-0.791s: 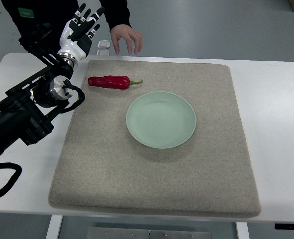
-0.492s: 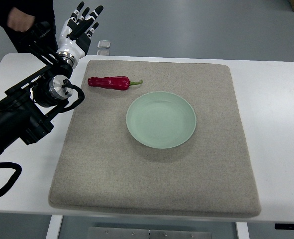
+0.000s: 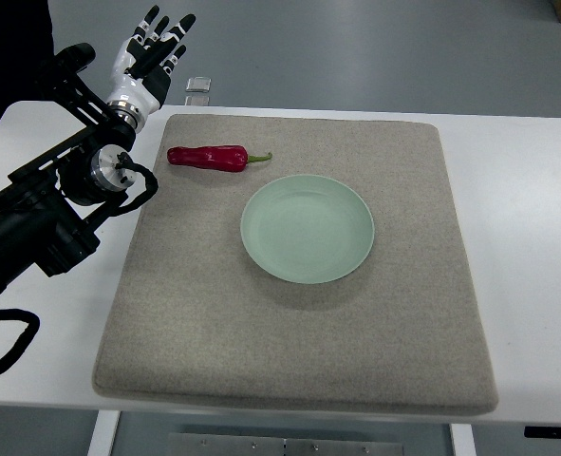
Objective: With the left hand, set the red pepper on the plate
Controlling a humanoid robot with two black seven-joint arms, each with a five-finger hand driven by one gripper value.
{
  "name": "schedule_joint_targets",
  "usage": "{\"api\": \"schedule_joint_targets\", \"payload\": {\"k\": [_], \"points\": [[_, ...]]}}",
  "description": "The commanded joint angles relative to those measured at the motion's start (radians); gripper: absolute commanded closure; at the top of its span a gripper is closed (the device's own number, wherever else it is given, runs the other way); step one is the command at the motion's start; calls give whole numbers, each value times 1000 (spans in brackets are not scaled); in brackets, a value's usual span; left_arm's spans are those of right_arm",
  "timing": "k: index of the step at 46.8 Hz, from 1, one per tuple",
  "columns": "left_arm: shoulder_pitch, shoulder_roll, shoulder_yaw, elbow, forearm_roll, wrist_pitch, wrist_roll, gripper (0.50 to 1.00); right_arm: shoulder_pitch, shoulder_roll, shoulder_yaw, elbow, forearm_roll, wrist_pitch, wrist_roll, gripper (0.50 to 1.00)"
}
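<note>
A glossy red pepper (image 3: 207,157) with a green stem lies on a speckled beige-grey felt mat (image 3: 299,332). The plate (image 3: 308,228) is plain pale mint green. The table (image 3: 532,237) is white. The left hand (image 3: 149,57) is white with black fingers (image 3: 152,21).

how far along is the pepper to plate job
Nothing is done yet. The red pepper lies on the mat, apart from the empty plate. The left hand is open beyond the table's far left corner, holding nothing. Reaching, grasping and placing all remain.
</note>
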Motion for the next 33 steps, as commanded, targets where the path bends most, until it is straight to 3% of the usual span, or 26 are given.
{"api": "schedule_joint_targets", "payload": {"k": [1,6,14,24,33], "points": [[-1,0,0,27,2,-35,0,504,0,0,0,0,0,0,0,572],[2,0,6,38,9,-69,0,504,0,0,-1,0,0,0,0,572],[2,1,20,37,42,-68,0,504,0,0,-1,0,0,0,0,572],[-5,5,77,37,101,-14,5,504,0,0,0,0,0,0,0,572],[-1,11,80,35,143,-43,5,501,0,0,-1,0,0,0,0,572]]}}
